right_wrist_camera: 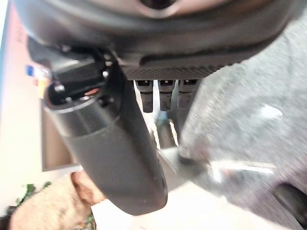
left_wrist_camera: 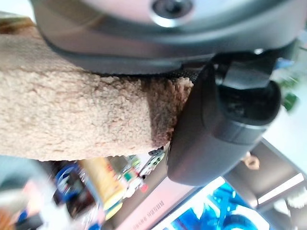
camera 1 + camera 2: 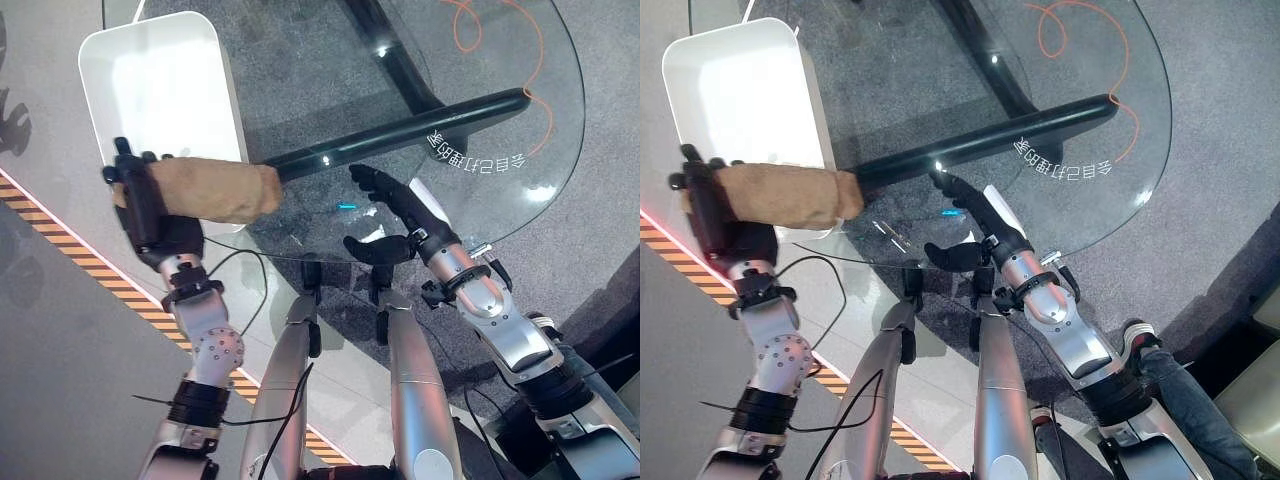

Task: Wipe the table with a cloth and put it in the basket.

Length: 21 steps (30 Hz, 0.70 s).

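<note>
Left hand (image 3: 150,215) is gripping the cloth (image 3: 215,190) at left-centre of the frame, fingers curling round one end of it. Cloth is tan, fuzzy, rolled into a thick bundle, and is sticking out sideways from the hand toward frame centre. Its free end is over the left part of the table (image 3: 480,100), its held end over the near part of the basket (image 3: 160,80). In the left wrist view the cloth (image 2: 81,120) is pressing against the palm, with the thumb (image 2: 220,129) wrapping beside it.

Basket is a white, rounded-corner bin sitting at upper left, on the left part of the glass table. Whether cloth is touching the basket, cannot tell.

Right hand (image 3: 395,215) is hovering at centre frame over the near edge of the table, fingers stretching straight out, thumb spreading apart, holding nothing. Right wrist view is showing the same: straight fingers (image 1: 160,96) and the thumb well apart.

Table is round clear glass, taking up the upper centre and right, with a black bar (image 3: 400,130) of its frame running diagonally beneath it. An orange line (image 3: 500,40) is looping at upper right, printed on the glass.
</note>
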Motion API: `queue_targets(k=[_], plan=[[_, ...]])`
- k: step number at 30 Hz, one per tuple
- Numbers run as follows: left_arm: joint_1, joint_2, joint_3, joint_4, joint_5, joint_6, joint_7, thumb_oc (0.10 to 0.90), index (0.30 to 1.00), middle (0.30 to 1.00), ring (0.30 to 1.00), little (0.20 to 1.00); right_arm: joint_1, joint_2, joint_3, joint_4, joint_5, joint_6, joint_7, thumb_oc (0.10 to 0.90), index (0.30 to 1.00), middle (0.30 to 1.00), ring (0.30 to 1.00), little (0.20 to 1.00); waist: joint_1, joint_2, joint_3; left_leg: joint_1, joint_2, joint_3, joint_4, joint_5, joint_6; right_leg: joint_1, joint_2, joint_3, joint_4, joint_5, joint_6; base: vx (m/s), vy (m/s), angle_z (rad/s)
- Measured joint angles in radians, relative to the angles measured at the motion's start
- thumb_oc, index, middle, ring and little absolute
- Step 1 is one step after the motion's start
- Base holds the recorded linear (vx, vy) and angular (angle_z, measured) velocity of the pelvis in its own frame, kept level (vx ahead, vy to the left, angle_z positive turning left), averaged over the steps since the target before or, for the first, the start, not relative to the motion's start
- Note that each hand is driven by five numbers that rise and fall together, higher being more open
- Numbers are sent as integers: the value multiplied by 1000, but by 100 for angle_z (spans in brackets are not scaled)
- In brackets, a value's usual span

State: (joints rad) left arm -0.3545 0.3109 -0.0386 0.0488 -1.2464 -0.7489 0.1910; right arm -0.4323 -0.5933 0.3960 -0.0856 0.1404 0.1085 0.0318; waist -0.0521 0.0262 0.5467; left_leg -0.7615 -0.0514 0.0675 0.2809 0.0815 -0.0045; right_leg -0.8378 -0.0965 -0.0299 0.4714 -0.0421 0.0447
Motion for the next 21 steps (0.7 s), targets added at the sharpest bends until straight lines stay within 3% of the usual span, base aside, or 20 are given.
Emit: queue_targets(k=[7,10,12,15,18,21], plan=[[-82,123,32,128,486,14,472,100,300,300,300,200,-9,-52,91,42,42,81,87,800,900,900,900,900,4,5,0,15,-2,11,-3,0,-1,1,-2,12,14,-2,-1,13,98,-2],[-124,171,29,212,651,54,637,100,300,300,300,200,-14,-78,107,66,66,93,103,800,900,900,900,900,2,6,0,12,-1,13,-4,-2,-6,-4,-1,14,17,-2,-2,4,85,-1],[-171,215,26,295,767,119,738,100,300,300,300,200,-31,-95,126,91,69,122,123,800,900,900,900,900,-3,6,0,5,0,13,-7,0,-10,-12,0,13,17,-3,-3,3,58,-1],[-265,280,3,409,845,199,809,100,300,300,300,200,-56,-128,161,112,106,165,128,800,900,900,900,900,-5,6,0,-17,3,13,-12,3,-14,-36,3,13,15,-3,-5,6,46,-1],[-367,352,-66,530,848,254,815,100,300,300,300,200,-65,-134,188,160,132,166,134,800,900,900,900,900,-7,6,0,-44,8,12,-1,5,-10,-55,8,11,13,-1,-7,3,12,0],[-464,368,-129,612,854,297,805,100,300,300,300,200,-70,-136,226,218,147,158,134,800,900,900,900,900,-11,6,0,-58,8,9,0,4,-11,-62,8,6,6,0,-8,0,0,0]])
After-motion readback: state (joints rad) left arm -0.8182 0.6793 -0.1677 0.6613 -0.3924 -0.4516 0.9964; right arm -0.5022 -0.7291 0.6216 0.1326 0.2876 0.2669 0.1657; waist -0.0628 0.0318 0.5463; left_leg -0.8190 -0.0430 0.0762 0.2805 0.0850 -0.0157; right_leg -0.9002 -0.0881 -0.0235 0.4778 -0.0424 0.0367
